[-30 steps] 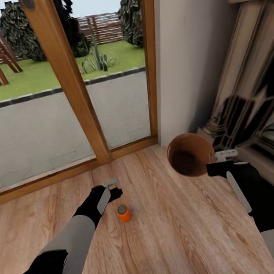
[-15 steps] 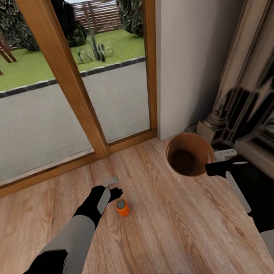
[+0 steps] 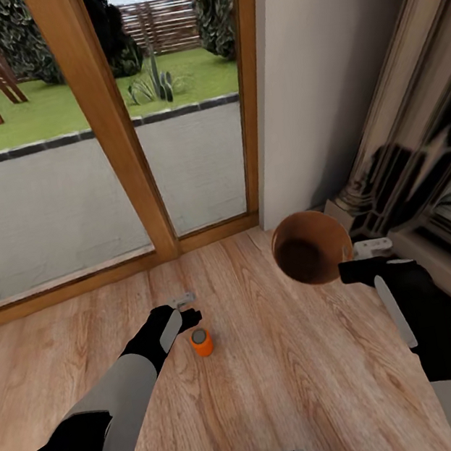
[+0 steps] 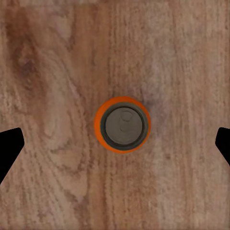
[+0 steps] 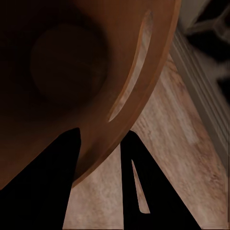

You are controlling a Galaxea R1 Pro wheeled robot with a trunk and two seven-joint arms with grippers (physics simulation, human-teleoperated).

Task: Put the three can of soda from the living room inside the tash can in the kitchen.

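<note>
Cans: one orange can under spread left claw; right claw clamps bin.

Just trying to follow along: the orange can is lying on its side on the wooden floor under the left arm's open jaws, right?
Not quite. The orange can stands upright on the wooden floor: the left wrist view looks straight down on its round grey top. The rest holds; the left gripper hangs above it, jaws open.

trash can in the right gripper now slightly higher and more tilted
</note>
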